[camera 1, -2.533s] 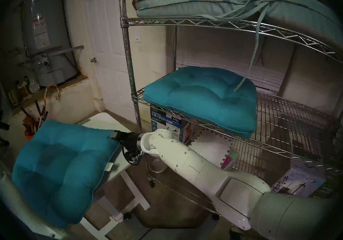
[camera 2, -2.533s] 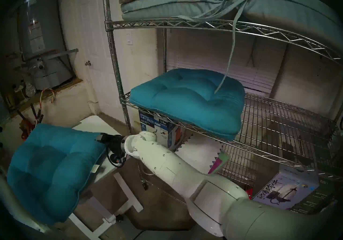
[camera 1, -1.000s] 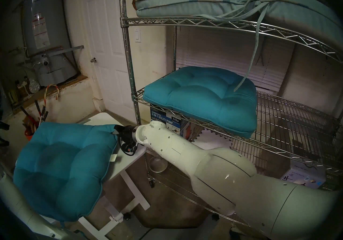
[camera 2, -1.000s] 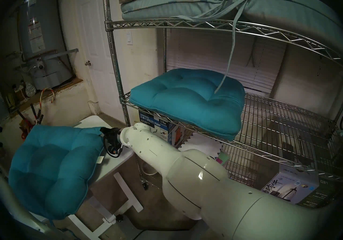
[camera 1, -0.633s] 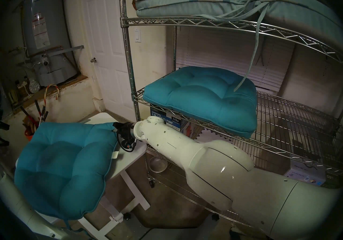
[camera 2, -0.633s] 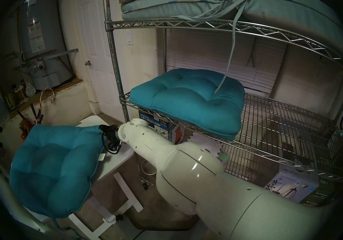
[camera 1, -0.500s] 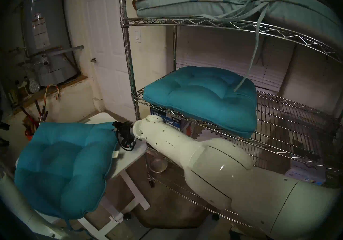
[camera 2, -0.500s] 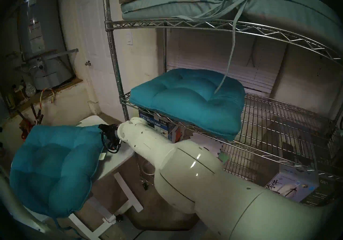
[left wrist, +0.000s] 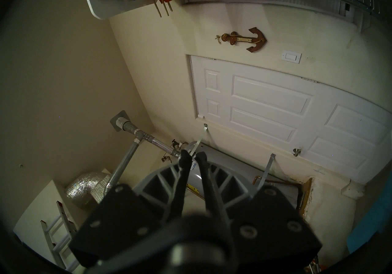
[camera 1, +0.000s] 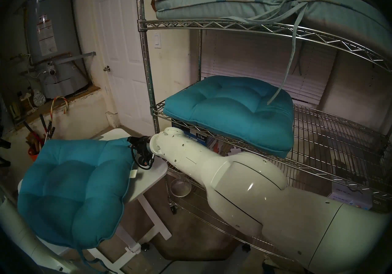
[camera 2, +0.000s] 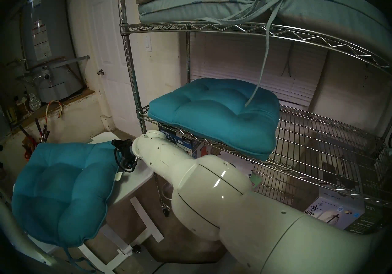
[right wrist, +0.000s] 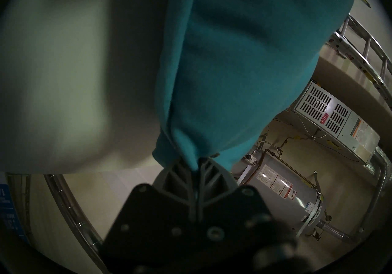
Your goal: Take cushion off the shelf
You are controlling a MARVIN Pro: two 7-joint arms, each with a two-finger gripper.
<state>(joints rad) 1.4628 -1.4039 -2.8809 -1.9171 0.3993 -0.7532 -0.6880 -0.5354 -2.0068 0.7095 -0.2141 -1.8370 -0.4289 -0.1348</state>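
Beneath the shelf [camera 1: 233, 25], a box [camera 1: 194, 137] reads "UTILITY PUMP" — right fingers [right wrist: 204, 166] clamp the teal cushion [camera 1: 72, 193].

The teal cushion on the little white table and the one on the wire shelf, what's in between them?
In the head views, the right arm and the shelf's steel post lie between the table cushion and the shelf cushion; the right tool pinches the table cushion's corner.

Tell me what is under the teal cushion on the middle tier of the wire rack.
Under the teal cushion, the wire rack tier carries it; below stands a utility pump box, partly hidden by the cushion and the right arm.
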